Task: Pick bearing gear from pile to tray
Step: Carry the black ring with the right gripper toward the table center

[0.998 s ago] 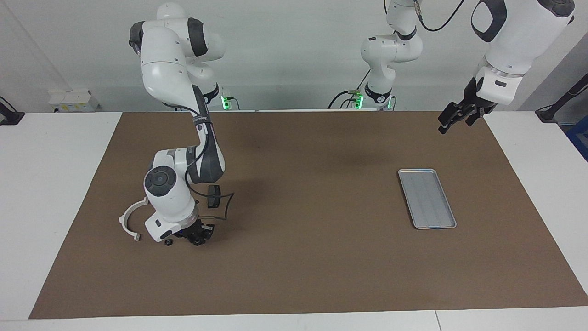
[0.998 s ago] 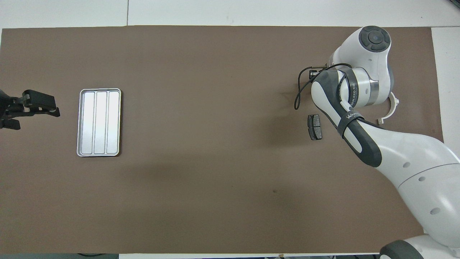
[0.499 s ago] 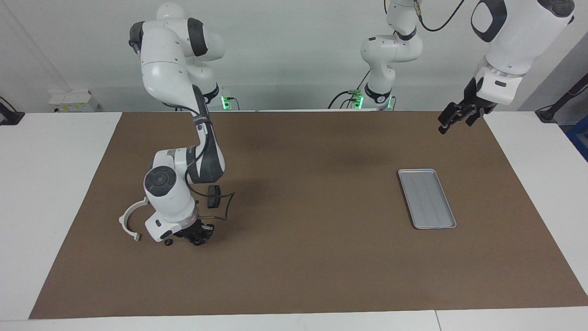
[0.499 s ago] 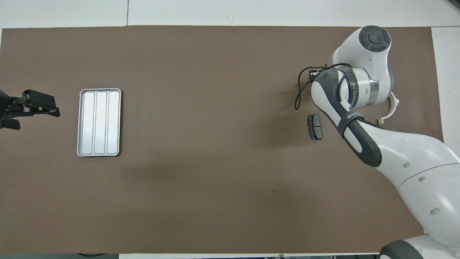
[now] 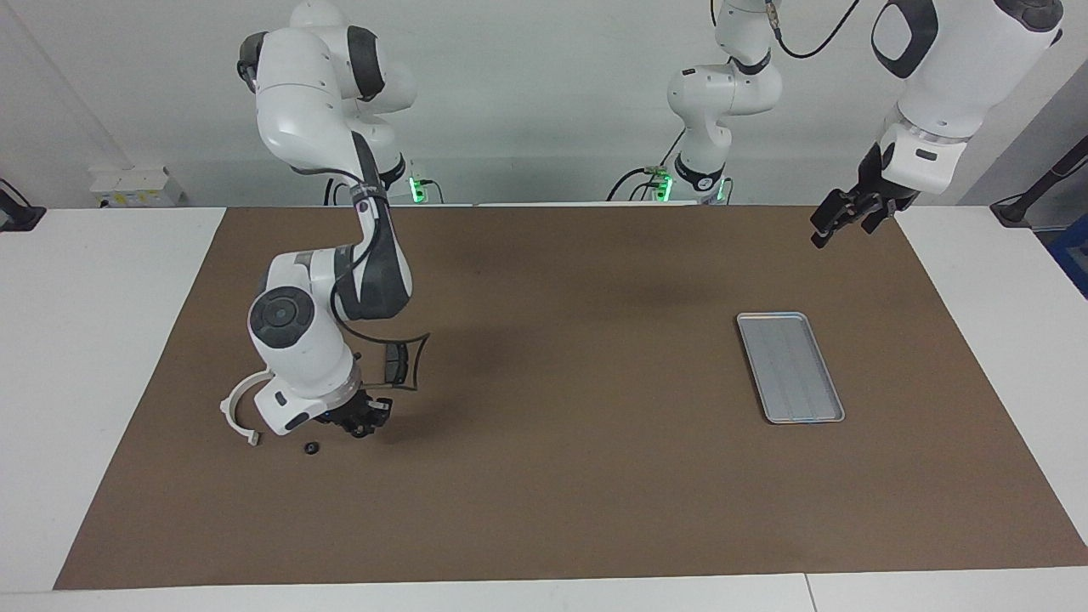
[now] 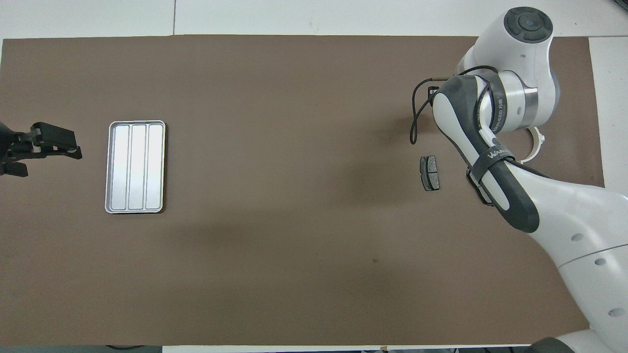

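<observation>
With the right claw (image 5: 361, 422) low over the pile (image 5: 312, 447) at the counter's right-arm end, its grip impossible to tell, lift straight up, then carry level to the tray (image 5: 790, 365), near which the left claw (image 5: 837, 221) waits, wide open and empty.

Lighting's bright and even, you've got diffuse light from above, no harsh spots. Soft blurry shadows on brown mat (image 5: 544, 476): dark patch under right arm (image 5: 340, 263), fainter smudges mid-mat in both views. Tray (image 6: 135, 167) blows out near white in overhead view, mild glare, ridges readable though. Focus fine both views, no motion blur. White table (image 5: 76, 340) edges bright, slightly washed out. Straight lines hold at edges, no obvious warping.
</observation>
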You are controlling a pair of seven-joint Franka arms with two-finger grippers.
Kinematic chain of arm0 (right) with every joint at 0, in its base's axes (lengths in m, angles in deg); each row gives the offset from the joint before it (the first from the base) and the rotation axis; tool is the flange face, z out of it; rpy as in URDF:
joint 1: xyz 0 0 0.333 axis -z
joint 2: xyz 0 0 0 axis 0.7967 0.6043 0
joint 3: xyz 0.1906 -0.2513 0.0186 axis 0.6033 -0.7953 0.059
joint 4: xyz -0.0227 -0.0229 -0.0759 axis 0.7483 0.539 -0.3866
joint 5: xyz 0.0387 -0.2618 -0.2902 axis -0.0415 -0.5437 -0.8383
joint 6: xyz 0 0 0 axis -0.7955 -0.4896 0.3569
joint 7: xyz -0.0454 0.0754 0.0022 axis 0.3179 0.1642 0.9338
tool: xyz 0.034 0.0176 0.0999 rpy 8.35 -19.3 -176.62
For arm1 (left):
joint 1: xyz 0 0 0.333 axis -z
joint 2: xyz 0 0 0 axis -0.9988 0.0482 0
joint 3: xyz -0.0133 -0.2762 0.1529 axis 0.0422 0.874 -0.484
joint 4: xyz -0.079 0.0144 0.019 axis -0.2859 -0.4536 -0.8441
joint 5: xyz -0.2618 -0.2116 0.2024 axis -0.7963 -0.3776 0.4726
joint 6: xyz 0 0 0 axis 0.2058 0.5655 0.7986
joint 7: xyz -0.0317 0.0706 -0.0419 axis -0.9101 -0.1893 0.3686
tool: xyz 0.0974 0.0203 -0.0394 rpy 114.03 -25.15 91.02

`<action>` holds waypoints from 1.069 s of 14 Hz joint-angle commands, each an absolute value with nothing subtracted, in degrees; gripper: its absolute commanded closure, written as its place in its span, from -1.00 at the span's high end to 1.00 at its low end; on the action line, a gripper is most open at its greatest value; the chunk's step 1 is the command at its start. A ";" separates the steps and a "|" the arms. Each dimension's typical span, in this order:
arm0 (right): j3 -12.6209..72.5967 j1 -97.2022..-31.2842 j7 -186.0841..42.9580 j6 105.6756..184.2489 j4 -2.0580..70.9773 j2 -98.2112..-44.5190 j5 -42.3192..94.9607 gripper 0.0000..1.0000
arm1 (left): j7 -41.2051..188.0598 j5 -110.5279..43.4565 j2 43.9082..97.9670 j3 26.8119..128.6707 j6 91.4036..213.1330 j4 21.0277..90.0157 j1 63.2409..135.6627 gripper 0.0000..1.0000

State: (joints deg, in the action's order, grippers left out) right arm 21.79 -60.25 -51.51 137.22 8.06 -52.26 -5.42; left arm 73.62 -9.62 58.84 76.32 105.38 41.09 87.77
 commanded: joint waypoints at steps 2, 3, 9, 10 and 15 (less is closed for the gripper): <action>23.31 -62.13 -44.70 129.77 7.96 -57.43 -3.48 -1.00 | 73.45 -10.24 58.94 76.03 104.50 40.81 87.94 1.00; 23.66 -63.53 -41.10 128.28 7.88 -58.31 -3.22 -1.00 | 73.45 -10.24 58.94 76.03 104.50 40.72 87.94 1.00; 24.19 -74.07 -18.87 125.89 7.17 -61.04 -1.02 -1.00 | 73.45 -10.24 58.94 76.03 104.50 40.81 87.94 1.00; 24.19 -76.00 -15.26 126.41 7.17 -61.04 -0.93 -1.00 | 73.45 -10.33 58.94 76.03 104.50 40.81 87.94 1.00; 25.95 -82.34 -0.40 129.04 6.47 -60.96 -0.93 -1.00 | 73.45 -10.33 58.94 76.03 104.50 40.80 87.94 1.00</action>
